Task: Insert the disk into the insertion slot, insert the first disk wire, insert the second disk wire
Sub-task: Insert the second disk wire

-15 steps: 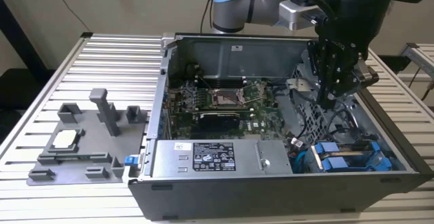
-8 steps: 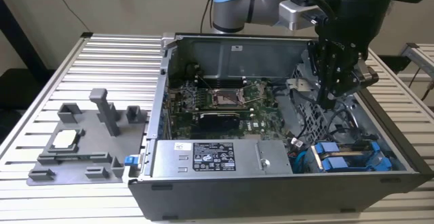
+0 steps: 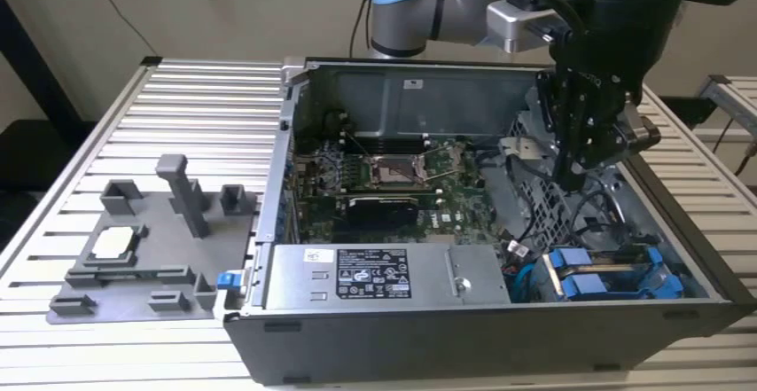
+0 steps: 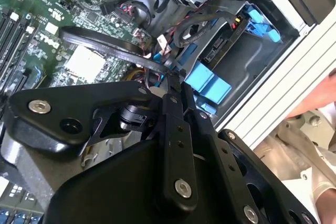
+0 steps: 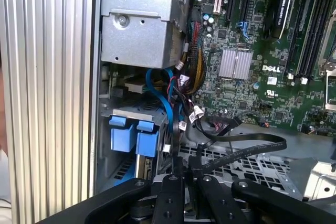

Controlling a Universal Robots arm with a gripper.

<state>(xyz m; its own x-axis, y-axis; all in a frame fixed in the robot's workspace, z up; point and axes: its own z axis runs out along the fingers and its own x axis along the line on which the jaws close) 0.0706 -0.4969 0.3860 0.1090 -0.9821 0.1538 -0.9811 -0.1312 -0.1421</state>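
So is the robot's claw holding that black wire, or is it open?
Shut. In both wrist views the gripper pinches the end of the flat black cable between its tips, no gap showing.

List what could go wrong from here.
1. The black cable pinched in the end effector loops widely, so it may twist and arrive misaligned near the blue tabs.
2. Loose wires crowd that gap and could snag the end effector.
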